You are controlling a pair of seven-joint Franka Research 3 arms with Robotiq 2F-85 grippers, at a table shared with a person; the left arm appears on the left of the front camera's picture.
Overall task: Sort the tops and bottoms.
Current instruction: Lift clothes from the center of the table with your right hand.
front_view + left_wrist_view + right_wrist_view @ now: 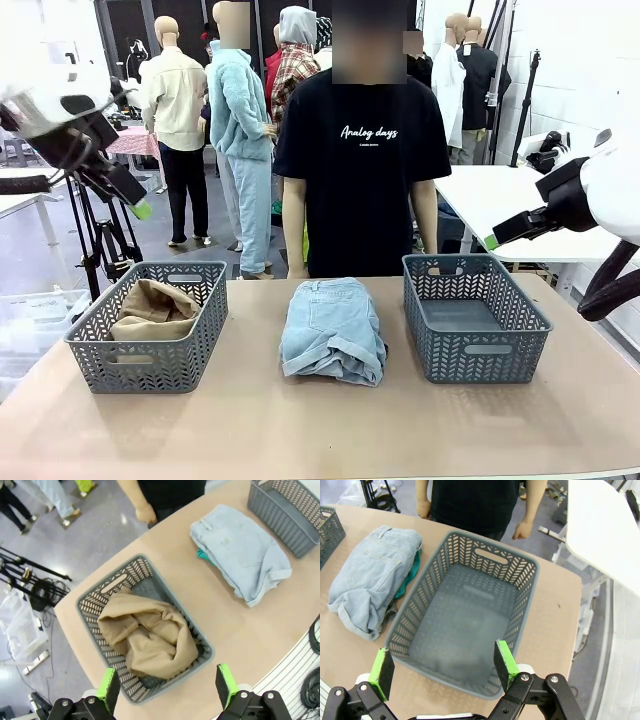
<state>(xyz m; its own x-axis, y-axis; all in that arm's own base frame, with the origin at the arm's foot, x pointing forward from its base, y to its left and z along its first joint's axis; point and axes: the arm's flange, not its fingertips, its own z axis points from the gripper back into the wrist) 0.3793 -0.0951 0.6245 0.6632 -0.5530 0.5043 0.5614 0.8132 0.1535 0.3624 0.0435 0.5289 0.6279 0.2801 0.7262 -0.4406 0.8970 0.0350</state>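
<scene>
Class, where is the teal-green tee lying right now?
The teal-green tee peeks out from under the folded denim at mid-table, on the side facing the empty grey basket, in the right wrist view.

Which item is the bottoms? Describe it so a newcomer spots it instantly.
Start at the tan tabletop with two grey plastic lattice baskets. Between them lies the folded light blue faded denim garment. Unlike the crumpled tan khaki garment in the left basket, it shows a pocket and rolled cuffs.
</scene>
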